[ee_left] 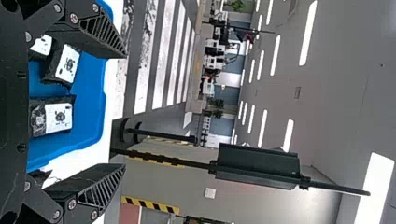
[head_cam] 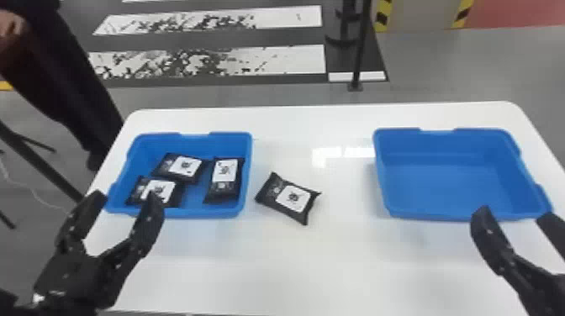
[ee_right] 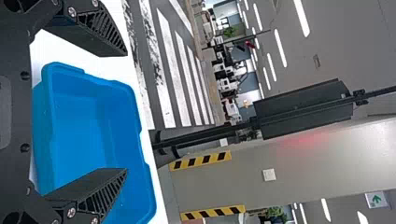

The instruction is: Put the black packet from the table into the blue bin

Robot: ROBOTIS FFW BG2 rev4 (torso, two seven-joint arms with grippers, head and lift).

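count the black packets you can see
4: a packet toward the back of the left blue bin, another at its front left, a third along its right side, a fourth on the table, right of that bin.

There's a green arrow sign (ee_right: 376,199) well beyond the right tool (head_cam: 515,215). Left of that tool, I can't read the black packet (head_cam: 265,194)'s label (head_cam: 293,198).

the head view is sited above and behind the left claw (head_cam: 127,197) and right claw (head_cam: 515,215), facing forward and down across the table (head_cam: 315,260) from farther back. each wrist view, turned on its side, sits close behind its own claw and faces out past it across the room. head and left wrist views share the blue bin (head_cam: 201,212) beyond the left claw; head and right, the second bin (head_cam: 420,215) beyond the right.
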